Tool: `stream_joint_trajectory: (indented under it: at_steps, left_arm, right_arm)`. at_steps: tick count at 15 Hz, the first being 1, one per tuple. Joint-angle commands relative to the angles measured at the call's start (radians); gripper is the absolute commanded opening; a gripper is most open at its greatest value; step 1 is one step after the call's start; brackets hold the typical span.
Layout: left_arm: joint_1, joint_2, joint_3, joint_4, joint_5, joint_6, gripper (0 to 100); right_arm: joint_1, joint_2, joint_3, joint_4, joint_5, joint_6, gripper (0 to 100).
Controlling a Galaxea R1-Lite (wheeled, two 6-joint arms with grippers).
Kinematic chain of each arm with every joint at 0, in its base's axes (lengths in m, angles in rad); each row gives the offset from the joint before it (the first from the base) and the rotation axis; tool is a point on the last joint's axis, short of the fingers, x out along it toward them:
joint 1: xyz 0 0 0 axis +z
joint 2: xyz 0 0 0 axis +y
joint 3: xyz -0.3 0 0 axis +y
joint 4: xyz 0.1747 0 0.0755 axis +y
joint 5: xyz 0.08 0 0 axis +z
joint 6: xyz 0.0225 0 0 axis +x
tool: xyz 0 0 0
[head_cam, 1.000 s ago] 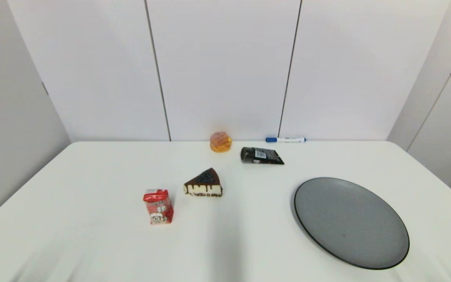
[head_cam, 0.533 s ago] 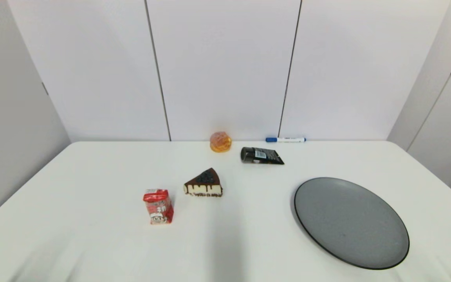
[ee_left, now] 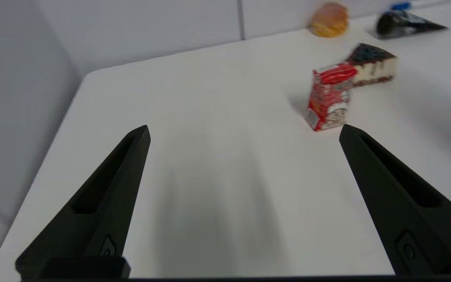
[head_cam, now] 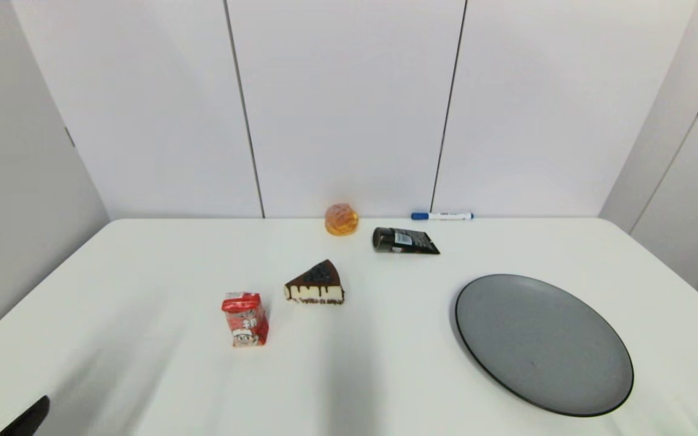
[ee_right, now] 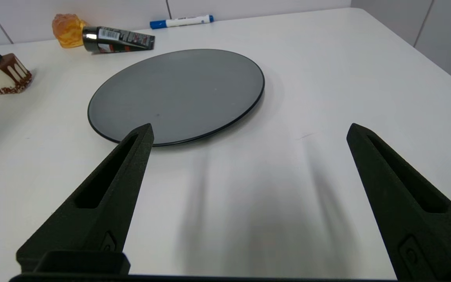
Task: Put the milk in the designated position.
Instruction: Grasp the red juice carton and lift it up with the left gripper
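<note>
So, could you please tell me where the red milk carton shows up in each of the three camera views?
Head view: the milk stands upright, left of centre, just left of and nearer than the cake slice.
Left wrist view: the milk sits in the upper right, overlapping the cake slice behind it.
Right wrist view: not in it; only the cake slice shows at the left edge.
Shared landmark: the cake slice.

A white worktop (head_cam: 143,266) with rounded far corners fills the near part of the scene. Behind it stands a pale wall of flat panels (head_cam: 349,103), split by two thin dark upright seams. Grey panels angle in on the left (head_cam: 16,200) and right (head_cam: 682,181). Soft, even light leaves faint grey shadows on the near worktop.
</note>
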Motion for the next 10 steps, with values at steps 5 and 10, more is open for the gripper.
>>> stream_joint_trajectory:
  at_steps: [5, 10]
  left_arm:
    - [-0.007, 0.978, -0.167, -0.267, -0.653, 0.531, 100]
    - [-0.005, 1.310, -0.292, -0.262, -0.798, 0.781, 100]
  right_arm:
    - [0.000, 0.002, 0.000, 0.000, 0.000, 0.000, 100]
    - [0.000, 0.000, 0.000, 0.000, 0.000, 0.002, 100]
